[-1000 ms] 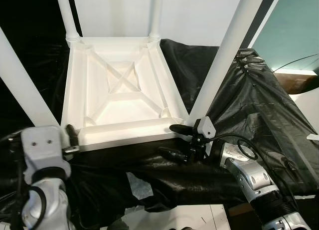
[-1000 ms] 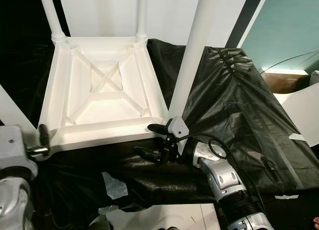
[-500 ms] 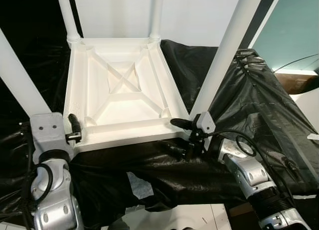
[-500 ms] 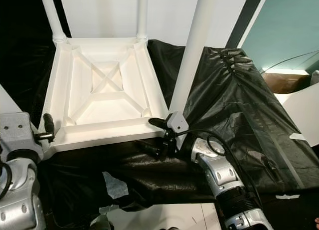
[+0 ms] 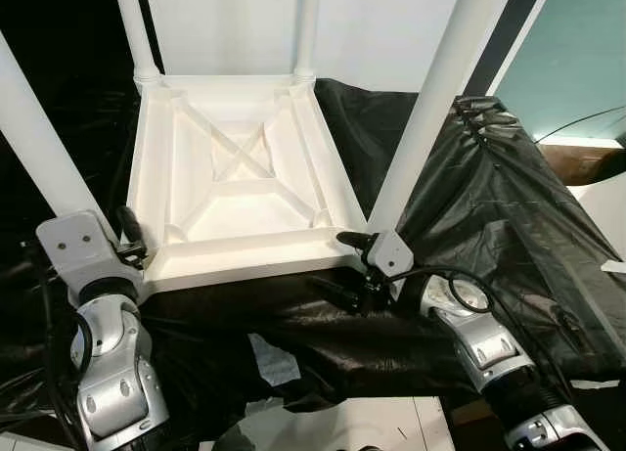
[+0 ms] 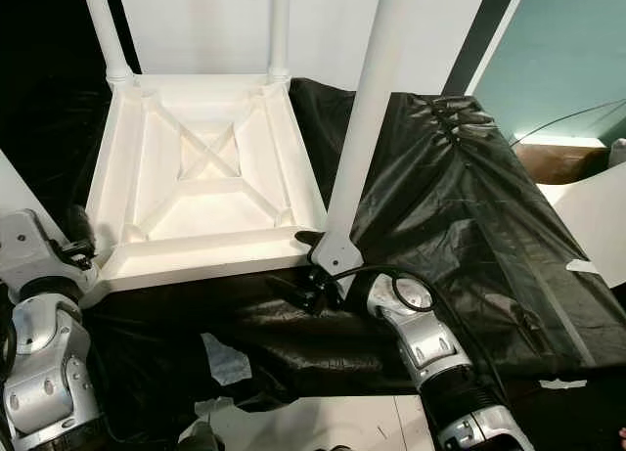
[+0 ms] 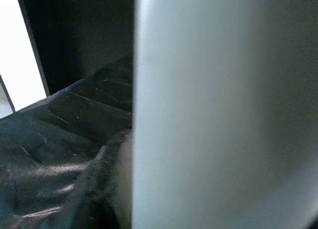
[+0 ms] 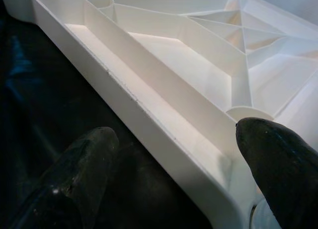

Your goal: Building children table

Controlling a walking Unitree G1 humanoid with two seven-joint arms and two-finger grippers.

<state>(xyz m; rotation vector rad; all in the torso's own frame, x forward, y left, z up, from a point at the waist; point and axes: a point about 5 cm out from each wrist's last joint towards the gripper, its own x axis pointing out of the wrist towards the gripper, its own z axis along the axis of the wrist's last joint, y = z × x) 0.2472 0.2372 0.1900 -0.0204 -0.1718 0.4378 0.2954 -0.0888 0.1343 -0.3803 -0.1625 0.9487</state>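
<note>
Two hands flank your upturned white table [image 5: 240, 177]: right hand [image 5: 350, 265] spread wide astride its near rim, left hand [image 5: 129, 238] beside a leg [image 5: 39, 148], grip unclear.

No lettering, label, brand mark or number can be read anywhere on the upturned white table [image 5: 240, 167], its legs, or the black sheeting [image 5: 509, 226] beneath it.
</note>
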